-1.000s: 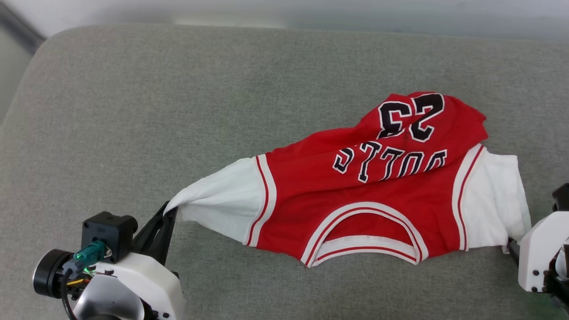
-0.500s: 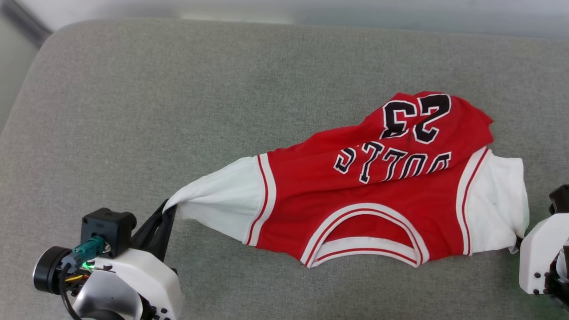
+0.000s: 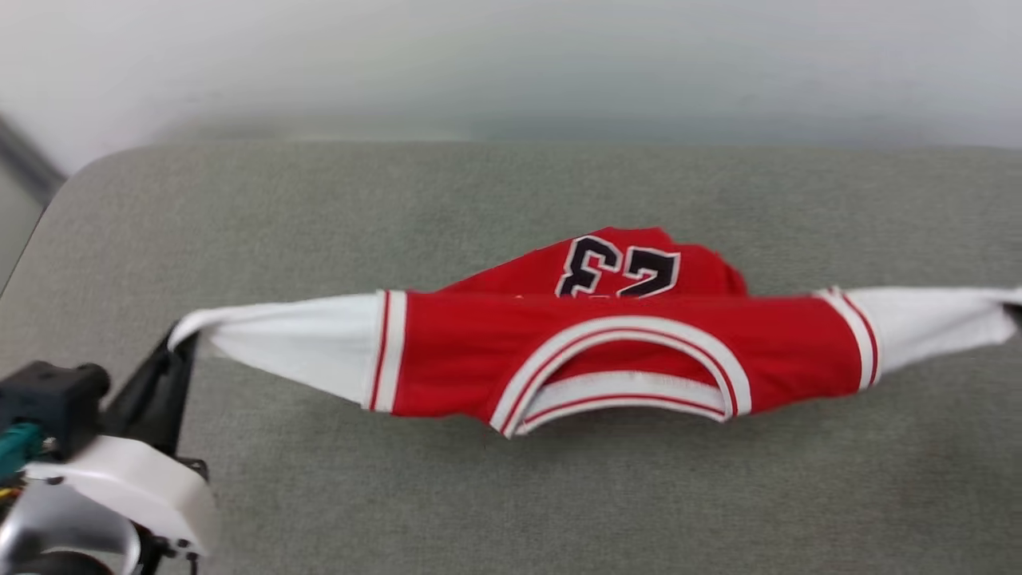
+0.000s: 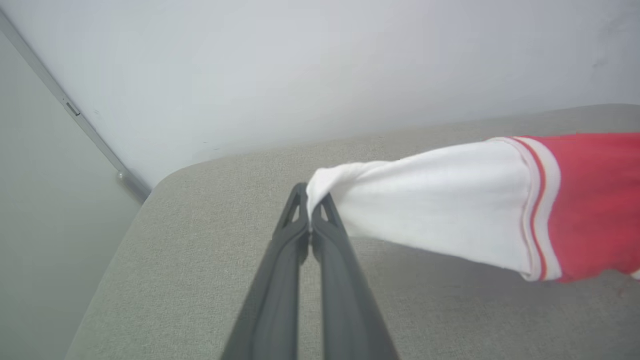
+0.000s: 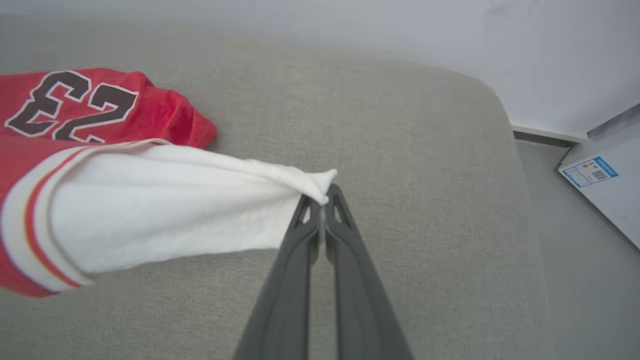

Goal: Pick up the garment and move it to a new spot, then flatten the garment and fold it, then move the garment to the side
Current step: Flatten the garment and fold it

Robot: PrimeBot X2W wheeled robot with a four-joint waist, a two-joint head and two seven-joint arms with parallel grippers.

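The garment (image 3: 615,351), a red jersey with white sleeves and a black 23, hangs stretched between both arms above the grey cushion (image 3: 479,495). Its neck opening faces me and its lower part with the number trails on the cushion behind. My left gripper (image 3: 177,342) is shut on the tip of the left white sleeve (image 4: 425,200), pinched between the dark fingers (image 4: 310,210). My right gripper (image 5: 322,197) is shut on the tip of the other white sleeve (image 5: 165,205), which runs off the head view's right edge (image 3: 942,319).
The cushion's rounded left corner (image 4: 165,185) and right edge (image 5: 505,150) border pale floor. A white wall (image 3: 511,64) rises behind. A white box with a blue label (image 5: 600,175) sits on the floor to the right.
Both grippers have lifted and pulled apart, so the jersey went from lying slack on the cushion to being stretched taut in the air. The head camera has also tilted, showing more wall.
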